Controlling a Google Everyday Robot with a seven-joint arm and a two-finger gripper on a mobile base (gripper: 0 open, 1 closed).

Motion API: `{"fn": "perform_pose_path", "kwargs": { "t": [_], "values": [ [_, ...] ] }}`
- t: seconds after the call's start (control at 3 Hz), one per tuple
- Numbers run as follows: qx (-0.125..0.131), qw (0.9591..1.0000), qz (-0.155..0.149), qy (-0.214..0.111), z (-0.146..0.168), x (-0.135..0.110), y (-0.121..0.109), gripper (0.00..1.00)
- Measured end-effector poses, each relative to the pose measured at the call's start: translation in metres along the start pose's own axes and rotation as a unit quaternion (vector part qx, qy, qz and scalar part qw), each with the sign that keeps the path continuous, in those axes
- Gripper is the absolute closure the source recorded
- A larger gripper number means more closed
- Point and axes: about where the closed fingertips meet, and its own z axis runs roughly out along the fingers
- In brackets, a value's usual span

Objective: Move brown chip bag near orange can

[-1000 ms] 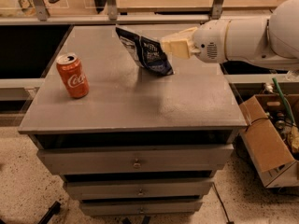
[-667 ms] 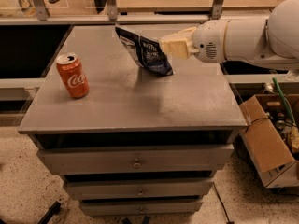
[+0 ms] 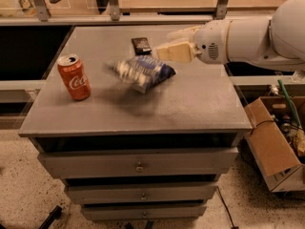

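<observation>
Gripper (image 3: 174,43) sits over the back-right part of the grey cabinet top (image 3: 200,104), reaching in from your right on the white arm (image 3: 248,37). Its fingers (image 3: 175,52) look spread and you have nothing pinched between them. The brown chip bag (image 3: 143,72) is just below and left of the fingertips, lying roughly flat near the middle of the top; its right end is close under the lower finger, but whether they touch can't be told from this angle. The orange can (image 3: 74,77) stands upright near the left edge, silver top up and white script facing you. Bag and can are apart, with a bare strip of tabletop between them, and the bag's left end points toward the can. A small dark packet (image 3: 141,45) lies flat behind the bag, just left of the gripper, touching neither. The drawers (image 3: 138,163) below are closed, and an open cardboard box (image 3: 264,142) sits on the floor to the right of the cabinet.
</observation>
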Motion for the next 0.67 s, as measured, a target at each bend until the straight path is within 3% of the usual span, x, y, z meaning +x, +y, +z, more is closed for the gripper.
{"fn": "perform_pose_path", "kwargs": {
  "t": [0.33, 0.67],
  "values": [
    [-0.002, 1.0000, -0.001, 0.000, 0.0016, -0.0009, 0.0016, 0.00],
    [-0.002, 1.0000, -0.001, 0.000, 0.0016, -0.0009, 0.0017, 0.00]
  ]
}}
